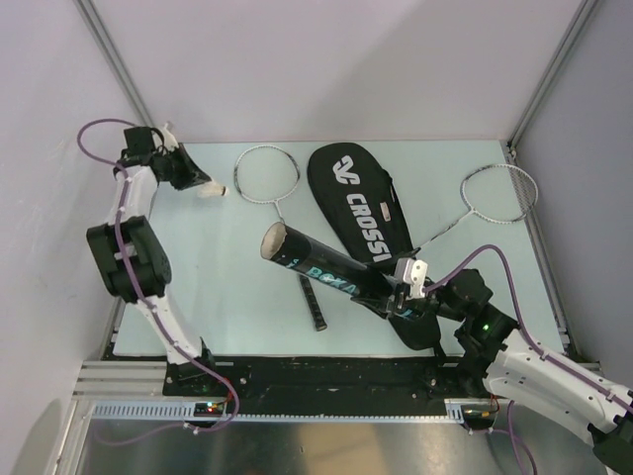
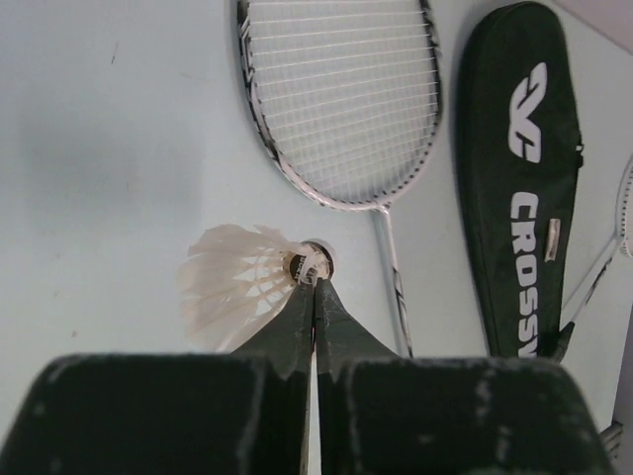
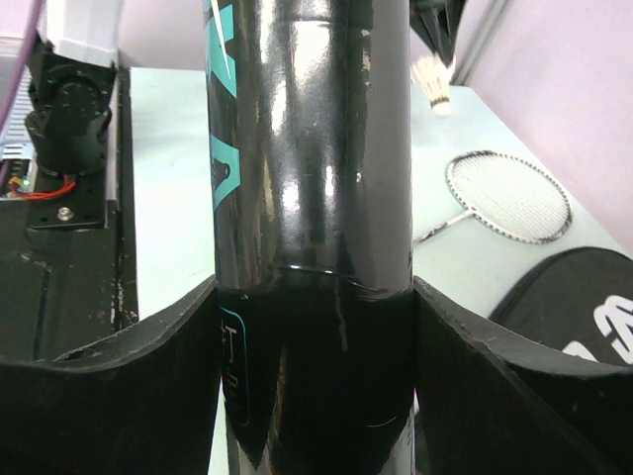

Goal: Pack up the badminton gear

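left tool (image 2: pixel 315 282): clenched on the feathers of a shuttlecock (image 2: pixel 237 287), far-left corner
left racquet (image 1: pixel 267 173): laid flat on the worktop (image 1: pixel 218 287), unpacked
bag (image 1: pixel 361 203): laid flat mid-worktop, nothing seen going in
tube (image 1: pixel 321 262): grasped near its base by the right tool (image 1: pixel 406 292), open mouth tilted up-left
right racquet (image 1: pixel 499 193): left out, far right
progress: early days, judged; shuttlecock not tubed yet, second one not spotted, both racquets to be bagged
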`<action>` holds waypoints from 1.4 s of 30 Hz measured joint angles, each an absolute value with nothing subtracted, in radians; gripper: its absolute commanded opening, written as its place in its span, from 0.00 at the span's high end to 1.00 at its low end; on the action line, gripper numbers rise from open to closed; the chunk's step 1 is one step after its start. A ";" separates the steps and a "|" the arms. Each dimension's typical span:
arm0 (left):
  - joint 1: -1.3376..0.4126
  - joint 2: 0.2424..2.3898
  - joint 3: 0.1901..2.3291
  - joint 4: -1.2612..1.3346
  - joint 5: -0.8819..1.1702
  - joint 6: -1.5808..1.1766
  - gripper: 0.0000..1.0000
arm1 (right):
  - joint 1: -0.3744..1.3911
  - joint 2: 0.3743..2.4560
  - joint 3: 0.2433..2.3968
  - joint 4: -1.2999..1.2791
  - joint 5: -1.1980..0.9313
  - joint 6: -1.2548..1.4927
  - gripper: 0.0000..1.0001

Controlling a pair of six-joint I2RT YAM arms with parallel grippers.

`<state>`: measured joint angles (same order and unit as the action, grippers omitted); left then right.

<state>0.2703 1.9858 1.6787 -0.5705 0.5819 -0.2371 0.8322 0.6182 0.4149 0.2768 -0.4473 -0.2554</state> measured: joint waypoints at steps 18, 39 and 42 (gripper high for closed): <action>-0.070 1.196 1.341 -0.609 0.531 -0.263 1.00 | 0.832 0.619 0.415 0.105 -0.295 -0.372 0.93; -0.160 0.814 1.234 -0.681 0.710 -0.273 1.00 | 0.852 0.560 0.406 0.040 -0.250 -0.417 0.94; -0.160 0.799 1.216 -0.690 0.730 -0.279 1.00 | 0.852 0.554 0.406 0.041 -0.239 -0.421 0.94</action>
<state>-0.1596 0.7990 1.2163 -0.6895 0.7303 -0.2787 0.8520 0.5537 0.4057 0.0406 -0.2390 -0.4206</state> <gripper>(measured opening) 0.005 0.691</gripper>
